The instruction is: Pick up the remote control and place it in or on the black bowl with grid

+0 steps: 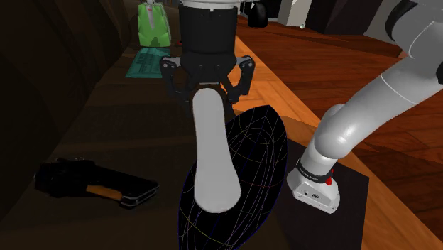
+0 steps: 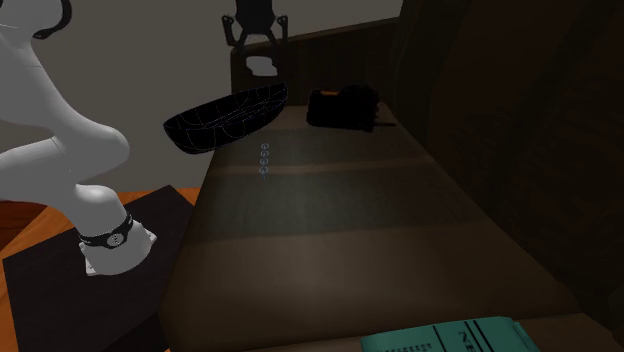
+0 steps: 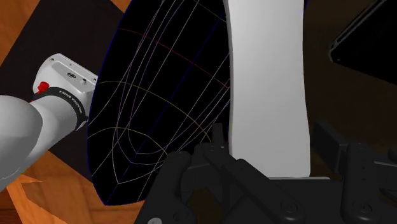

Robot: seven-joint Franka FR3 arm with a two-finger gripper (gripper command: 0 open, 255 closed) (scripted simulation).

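Shoulder view: the black hand [image 1: 207, 91] pinches one end of the plain pale-grey remote control [image 1: 213, 156], which hangs lengthwise over the tilted black bowl with grid [image 1: 263, 142]. The second exterior view shows the remote above the bowl at the dark worktop's [image 1: 106, 135] edge.

You are in a room of a home, to judge by the warm wooden floor [image 1: 298, 71], the long dark-brown seat [image 2: 330, 210] with its tall back [image 2: 500, 120] like a sofa's, the plain grey wall [image 2: 150, 50], and a teal booklet [image 2: 450, 337] lying on the seat.
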